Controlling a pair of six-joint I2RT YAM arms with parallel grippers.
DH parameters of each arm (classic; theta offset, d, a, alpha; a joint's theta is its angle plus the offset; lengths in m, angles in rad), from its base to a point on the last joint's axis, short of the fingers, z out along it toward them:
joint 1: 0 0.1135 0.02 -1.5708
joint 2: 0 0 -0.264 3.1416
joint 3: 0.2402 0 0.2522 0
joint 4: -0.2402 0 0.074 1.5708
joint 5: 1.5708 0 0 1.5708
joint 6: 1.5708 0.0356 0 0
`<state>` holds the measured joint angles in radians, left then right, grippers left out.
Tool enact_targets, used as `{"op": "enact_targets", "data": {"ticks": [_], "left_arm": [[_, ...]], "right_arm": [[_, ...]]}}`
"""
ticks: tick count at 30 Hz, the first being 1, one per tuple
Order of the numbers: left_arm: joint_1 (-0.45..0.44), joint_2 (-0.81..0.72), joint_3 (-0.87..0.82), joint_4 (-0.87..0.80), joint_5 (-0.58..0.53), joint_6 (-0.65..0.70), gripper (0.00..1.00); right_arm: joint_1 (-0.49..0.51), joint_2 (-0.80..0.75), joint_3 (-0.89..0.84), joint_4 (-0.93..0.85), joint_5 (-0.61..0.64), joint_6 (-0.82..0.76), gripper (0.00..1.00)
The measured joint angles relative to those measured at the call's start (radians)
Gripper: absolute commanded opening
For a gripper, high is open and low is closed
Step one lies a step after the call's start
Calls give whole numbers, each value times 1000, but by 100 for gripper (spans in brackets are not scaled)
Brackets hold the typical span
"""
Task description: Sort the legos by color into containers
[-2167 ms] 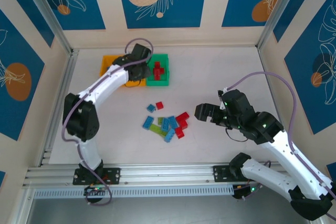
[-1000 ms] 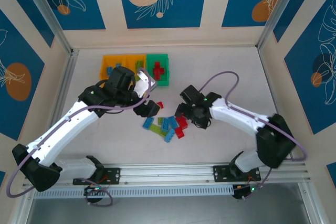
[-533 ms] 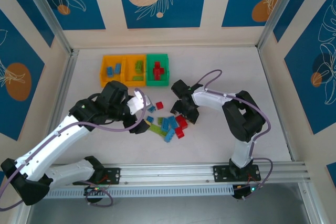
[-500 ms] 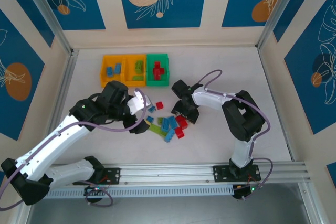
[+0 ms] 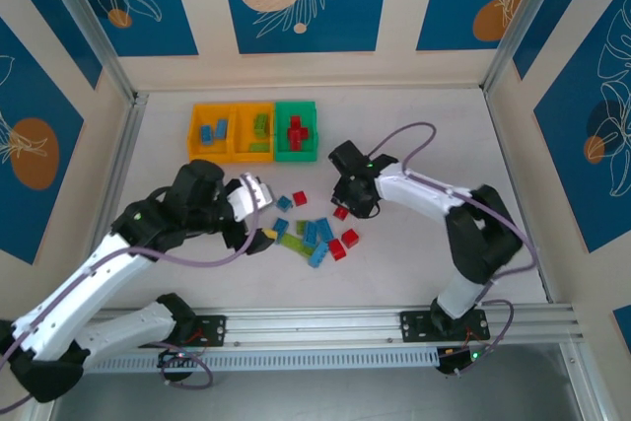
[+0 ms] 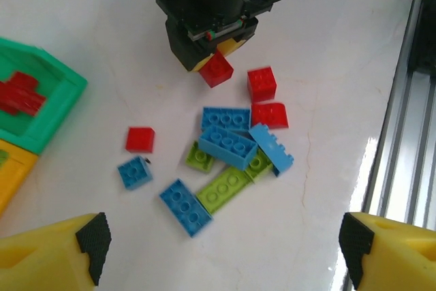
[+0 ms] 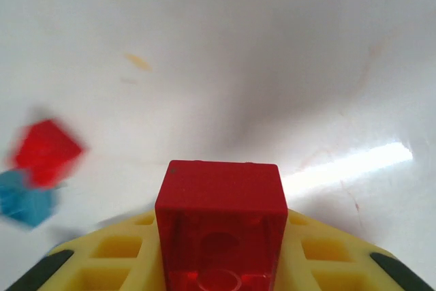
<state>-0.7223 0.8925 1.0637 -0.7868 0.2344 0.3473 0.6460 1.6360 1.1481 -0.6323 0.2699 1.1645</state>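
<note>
Right now: right gripper is clamped on a red lego. The brick is pinched between its yellow fingers, just beside the far-right edge of the pile. Can't tell if the brick clears the table.

Left gripper has its jaws spread wide with nothing between them. It sits at the left edge of the pile, and the left wrist view looks across it.

The pile is mixed blue and lime bricks, with two red bricks on its right side. A single red brick and a small blue brick lie apart, just beyond it.

The containers are well beyond the pile, far-left. The green bin holds red pieces, the middle orange bin holds lime and the left orange bin holds blue.
</note>
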Motion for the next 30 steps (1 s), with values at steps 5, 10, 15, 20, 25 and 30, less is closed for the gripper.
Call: {"op": "enact_targets", "data": {"ticks": [5, 10, 15, 20, 25, 30], "left_arm": [[0, -109, -29, 70, -55, -4, 100], [2, -116, -48, 107, -238, -24, 100], [8, -69, -63, 107, -391, -28, 100], [12, -59, -72, 107, -454, -35, 100], [16, -59, -76, 111, -484, -35, 100], [27, -59, -78, 115, -487, -43, 100]], "right_arm": [[48, -103, 60, 167, 73, -278, 32], [71, 110, 330, 255, 155, -550, 32], [37, 444, 688, 244, 215, -715, 36], [5, 753, 1062, 134, 162, -784, 57], [-9, 923, 1368, -39, 121, -802, 78], [-5, 836, 1331, -147, 119, -798, 78]]}}
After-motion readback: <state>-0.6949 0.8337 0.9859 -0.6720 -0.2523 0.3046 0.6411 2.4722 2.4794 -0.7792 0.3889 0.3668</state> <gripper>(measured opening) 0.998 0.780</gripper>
